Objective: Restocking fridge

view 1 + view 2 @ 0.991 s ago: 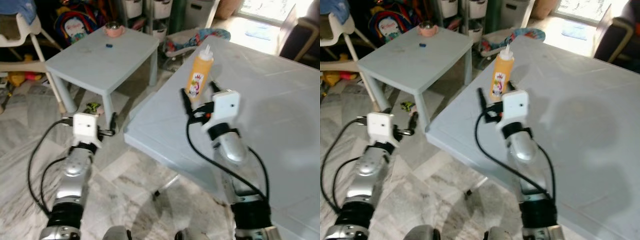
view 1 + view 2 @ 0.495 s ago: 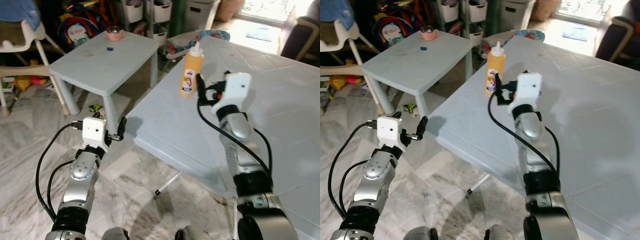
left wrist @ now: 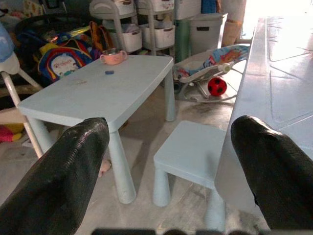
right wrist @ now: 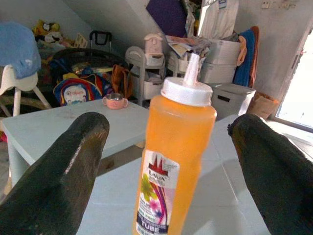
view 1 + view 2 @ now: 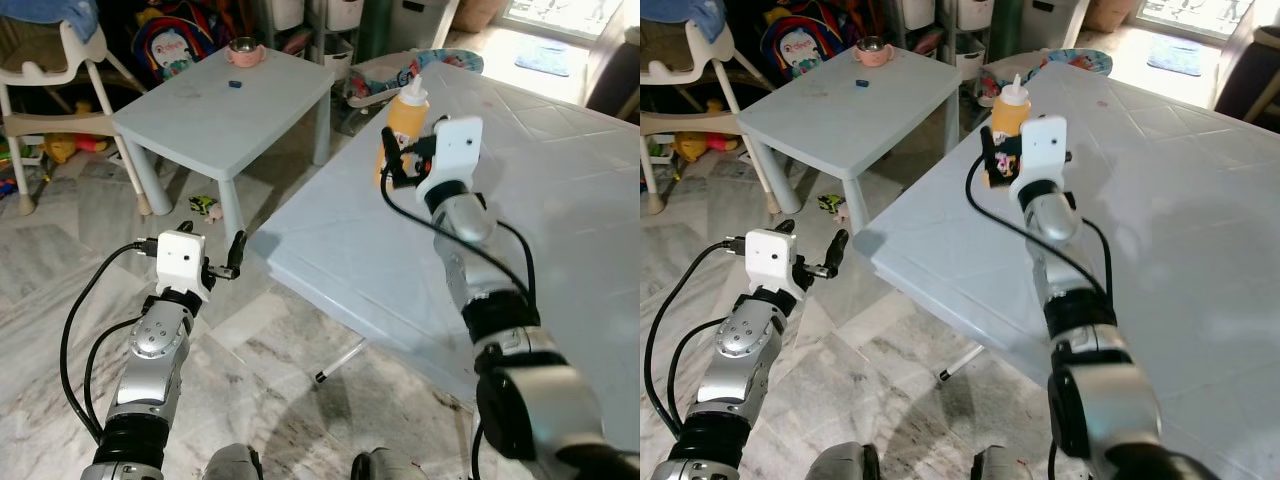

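Our right gripper (image 4: 161,142), fingers spread wide and empty, faces the upright orange plastic squeeze bottle (image 4: 173,161) standing straight ahead near the pale blue table's (image 5: 560,200) corner.

Pale table (image 5: 560,210) — orange bottle (image 5: 403,125) upright near its edge.

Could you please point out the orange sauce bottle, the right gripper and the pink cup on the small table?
orange sauce bottle (image 4: 173,161): right wrist view, body above label.
right gripper (image 5: 995,155): right eye view, between fingertips.
pink cup (image 5: 243,49): left eye view, its side.
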You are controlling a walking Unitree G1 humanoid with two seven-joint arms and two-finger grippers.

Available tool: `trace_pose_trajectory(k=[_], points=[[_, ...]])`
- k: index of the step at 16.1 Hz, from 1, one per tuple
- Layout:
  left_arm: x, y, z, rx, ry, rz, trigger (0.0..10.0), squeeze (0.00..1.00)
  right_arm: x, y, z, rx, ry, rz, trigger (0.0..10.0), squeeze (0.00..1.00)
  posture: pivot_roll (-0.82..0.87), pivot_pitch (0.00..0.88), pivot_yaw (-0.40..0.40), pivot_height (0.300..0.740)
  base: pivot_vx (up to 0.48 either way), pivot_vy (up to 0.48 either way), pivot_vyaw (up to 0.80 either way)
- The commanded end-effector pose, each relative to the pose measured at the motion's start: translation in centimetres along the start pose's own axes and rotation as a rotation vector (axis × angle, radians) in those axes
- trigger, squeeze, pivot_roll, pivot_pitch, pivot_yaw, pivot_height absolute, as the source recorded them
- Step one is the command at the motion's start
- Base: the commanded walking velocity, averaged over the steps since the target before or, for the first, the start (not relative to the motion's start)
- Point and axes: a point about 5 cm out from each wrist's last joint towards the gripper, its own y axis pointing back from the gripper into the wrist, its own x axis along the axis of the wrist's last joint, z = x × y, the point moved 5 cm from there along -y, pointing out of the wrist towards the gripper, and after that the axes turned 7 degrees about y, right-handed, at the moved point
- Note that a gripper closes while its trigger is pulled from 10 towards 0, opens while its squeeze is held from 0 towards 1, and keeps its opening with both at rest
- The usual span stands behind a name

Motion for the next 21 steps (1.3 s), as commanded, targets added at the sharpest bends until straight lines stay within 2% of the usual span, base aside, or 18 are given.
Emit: trace_pose_trajectory(k=[1,7,12,18,21], points=[[0.4,0.2,-0.2,-0.009,-0.012,0.003,10.0,0.0,0.4,-0.3,0.4,-0.012,0.009,0.017,10.0,0.0,0.04,0.101,-0.007,0.74,0.0,0.0,0.0],[0.4,0.9,-0.6,-0.023,-0.029,-0.016,10.0,0.0,0.9,-1.3,1.3,-0.059,0.003,0.029,10.0,0.0,0.07,0.119,0.004,0.74,0.0,0.0,0.0],[0.3,2.3,-1.5,-0.034,-0.058,-0.052,10.0,0.0,1.4,-1.9,2.3,-0.114,-0.028,0.028,10.0,0.0,0.1,0.153,0.036,0.74,0.0,0.0,0.0],[0.3,3.4,-2.3,-0.035,-0.09,-0.091,10.0,0.0,2.1,-2.6,1.8,-0.094,-0.035,0.029,10.0,0.0,0.13,0.18,0.057,0.74,0.0,0.0,0.0],[0.4,3.6,-2.4,-0.035,-0.093,-0.101,10.0,0.0,2.9,-3.2,1.8,-0.065,0.006,0.029,10.0,0.0,0.14,0.194,0.06,0.74,0.0,0.0,0.0]])
